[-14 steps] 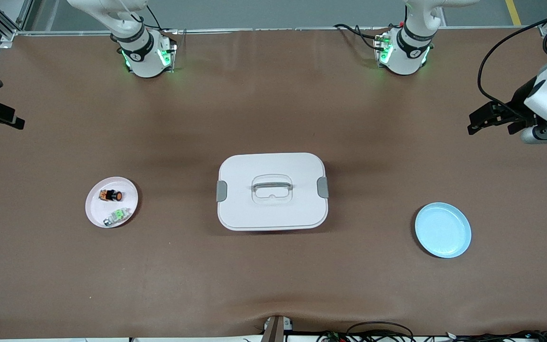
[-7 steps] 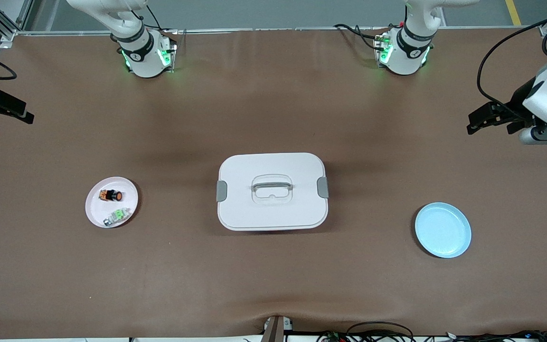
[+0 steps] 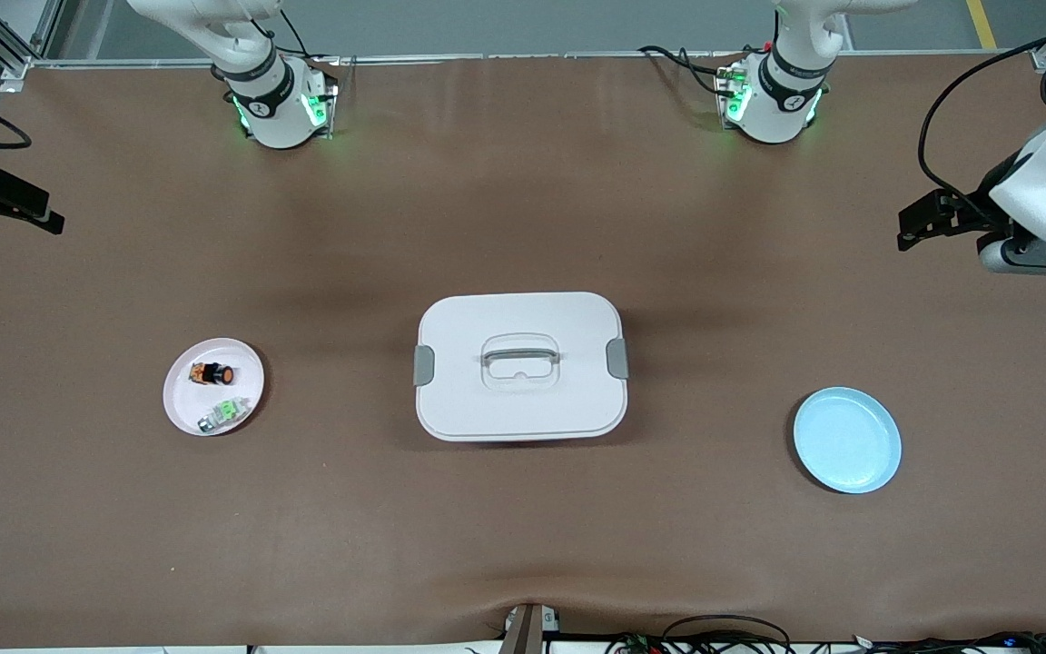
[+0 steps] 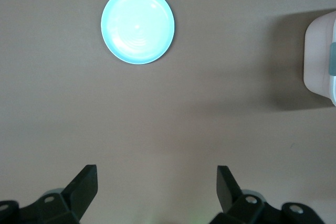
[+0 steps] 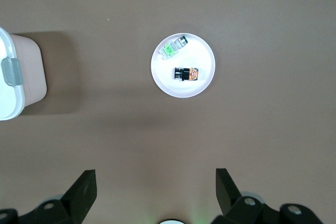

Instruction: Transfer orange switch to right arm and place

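the brown worktop (image 3: pixel 523 545) carries a white lidded box (image 3: pixel 520 365) at its middle, with grey clips at both ends and a clear handle on the lid; each wrist view shows only one end of it. a light blue plate (image 3: pixel 847 440) lies toward the left arm's end, a white plate (image 3: pixel 180 400) toward the right arm's end.

the left gripper (image 3: pixel 927 221) hangs over bare worktop at the left arm's end, jaws wide apart and holding nothing; its fingers (image 4: pixel 84 187) are cut off at the wrist view's edge. the right gripper (image 3: pixel 10 207) hangs over the worktop's edge at the right arm's end, partly out of the front view, jaws likewise spread and touching nothing.

the orange switch (image 3: pixel 212 372) lies on its side in the white plate. beside it, nearer the front camera, lies a small green-and-silver part (image 3: pixel 221 414), too small to make out in detail.
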You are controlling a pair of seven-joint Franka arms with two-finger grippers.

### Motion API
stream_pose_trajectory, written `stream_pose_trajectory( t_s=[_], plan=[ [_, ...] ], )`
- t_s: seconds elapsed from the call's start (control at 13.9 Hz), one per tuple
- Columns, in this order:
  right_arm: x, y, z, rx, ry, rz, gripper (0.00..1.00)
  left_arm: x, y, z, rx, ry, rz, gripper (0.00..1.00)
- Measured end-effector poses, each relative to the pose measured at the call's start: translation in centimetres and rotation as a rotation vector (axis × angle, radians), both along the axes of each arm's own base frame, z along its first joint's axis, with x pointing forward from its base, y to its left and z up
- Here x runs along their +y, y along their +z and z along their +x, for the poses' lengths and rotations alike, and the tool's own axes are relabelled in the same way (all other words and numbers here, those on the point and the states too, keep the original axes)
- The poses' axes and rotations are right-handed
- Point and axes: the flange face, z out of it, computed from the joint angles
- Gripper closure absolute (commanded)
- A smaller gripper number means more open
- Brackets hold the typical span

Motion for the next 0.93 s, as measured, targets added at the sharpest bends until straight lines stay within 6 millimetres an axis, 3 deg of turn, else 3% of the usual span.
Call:
stream_pose_trajectory(
  t_s=[0.93],
  plan=[
    [0.6, 1.3, 0.0, -0.052, 0.019, -0.003, 0.0, 0.0, 0.0, 0.0, -0.001, 0.023, 0.001, 0.0]
  ],
)
